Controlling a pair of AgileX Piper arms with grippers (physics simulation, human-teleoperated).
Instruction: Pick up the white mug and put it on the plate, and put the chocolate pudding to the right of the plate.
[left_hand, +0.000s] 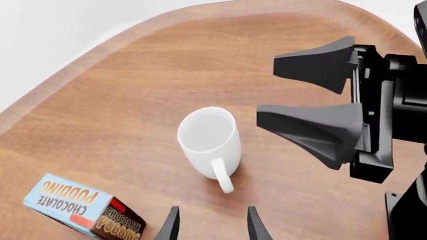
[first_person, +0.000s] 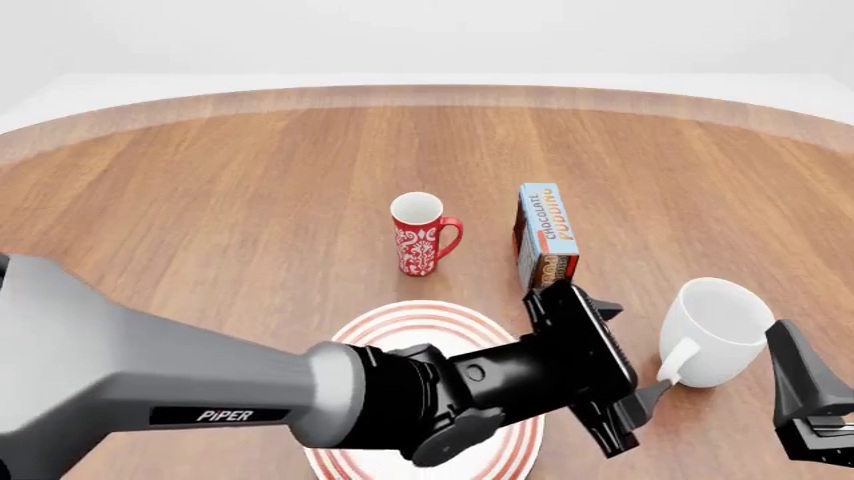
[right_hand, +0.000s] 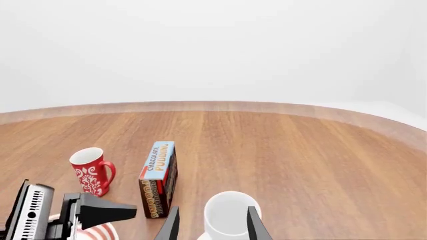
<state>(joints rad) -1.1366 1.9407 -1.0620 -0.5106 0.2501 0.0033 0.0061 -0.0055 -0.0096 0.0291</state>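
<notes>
The white mug (first_person: 721, 330) stands upright on the table, right of the plate (first_person: 400, 322), with its handle (first_person: 674, 362) turned toward the plate. My left gripper (first_person: 641, 385) reaches across the plate and sits open at the handle; in the left wrist view the mug (left_hand: 210, 137) lies just beyond its open fingertips (left_hand: 172, 226). My right gripper (first_person: 798, 395) is open just right of the mug, whose cup (right_hand: 227, 215) shows just ahead of its fingers. The chocolate pudding (first_person: 545, 235) stands behind the plate's right side, apart from both grippers.
A slim red patterned mug (first_person: 420, 235) stands behind the plate, left of the pudding. The left arm (first_person: 200, 400) covers most of the plate. In the left wrist view, the right gripper (left_hand: 270, 90) points at the mug. The table's curved edge (first_person: 427, 92) runs along the far side.
</notes>
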